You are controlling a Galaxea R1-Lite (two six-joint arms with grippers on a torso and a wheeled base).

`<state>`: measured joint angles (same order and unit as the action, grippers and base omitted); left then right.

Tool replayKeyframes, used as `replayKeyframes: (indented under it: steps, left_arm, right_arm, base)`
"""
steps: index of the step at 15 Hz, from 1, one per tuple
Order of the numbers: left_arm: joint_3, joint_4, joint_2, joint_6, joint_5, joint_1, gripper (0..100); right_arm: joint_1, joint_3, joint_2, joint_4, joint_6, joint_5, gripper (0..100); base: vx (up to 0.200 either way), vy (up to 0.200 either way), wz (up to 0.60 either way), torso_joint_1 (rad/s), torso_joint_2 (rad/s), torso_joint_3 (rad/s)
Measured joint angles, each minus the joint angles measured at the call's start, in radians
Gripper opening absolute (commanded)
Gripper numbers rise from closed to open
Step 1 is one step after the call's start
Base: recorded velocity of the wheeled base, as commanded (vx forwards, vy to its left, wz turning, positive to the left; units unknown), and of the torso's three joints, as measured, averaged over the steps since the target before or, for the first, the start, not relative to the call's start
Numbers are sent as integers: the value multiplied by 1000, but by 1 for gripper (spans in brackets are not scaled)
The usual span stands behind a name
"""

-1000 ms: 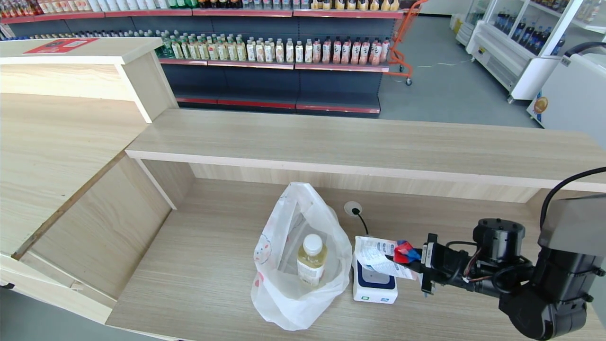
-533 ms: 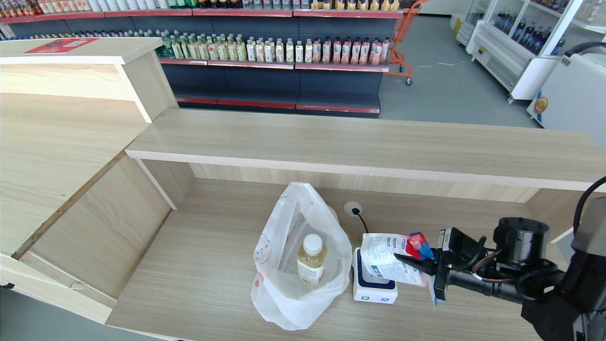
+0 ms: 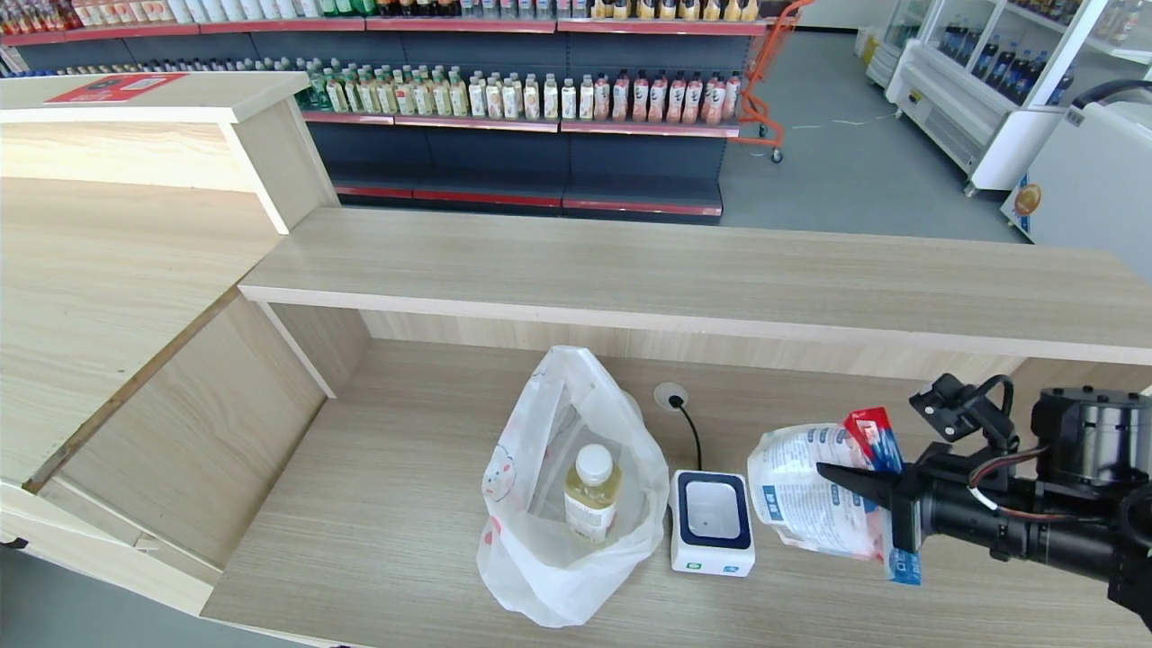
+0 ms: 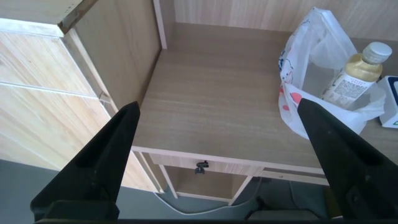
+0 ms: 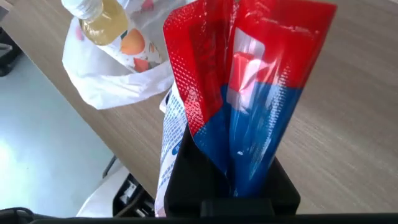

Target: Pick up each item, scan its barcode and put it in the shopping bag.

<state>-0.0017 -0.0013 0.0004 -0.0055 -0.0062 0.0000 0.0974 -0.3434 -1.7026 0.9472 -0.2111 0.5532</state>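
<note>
White packet (image 3: 810, 495) clamped in right pincer (image 3: 846, 486) near scanner (image 3: 712, 524); left pincer (image 4: 219, 106) apart

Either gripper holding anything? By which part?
The right gripper is shut on the snack pouch, pinching its red-and-blue sealed end. The left gripper is open, holding nothing.

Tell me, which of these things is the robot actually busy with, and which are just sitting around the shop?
Part of the job:
- snack packet, held in the right gripper
- barcode scanner on the counter
- shopping bag
- bottle standing inside the bag

Just lying about:
- drink shelves
- orange trolley
- glass-door fridges
</note>
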Motion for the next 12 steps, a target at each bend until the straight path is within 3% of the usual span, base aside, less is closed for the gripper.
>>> replayKeyframes:
  steps: [7, 12]
  left_arm:
    - [0, 0, 0, 0, 0, 0, 100]
    - [0, 0, 0, 0, 0, 0, 100]
  right_arm:
    - [236, -323, -238, -4, 1, -2, 0]
    - [266, -413, -387, 75, -3, 31, 0]
  base:
    - [0, 0, 0, 0, 0, 0]
    - [0, 0, 0, 0, 0, 0]
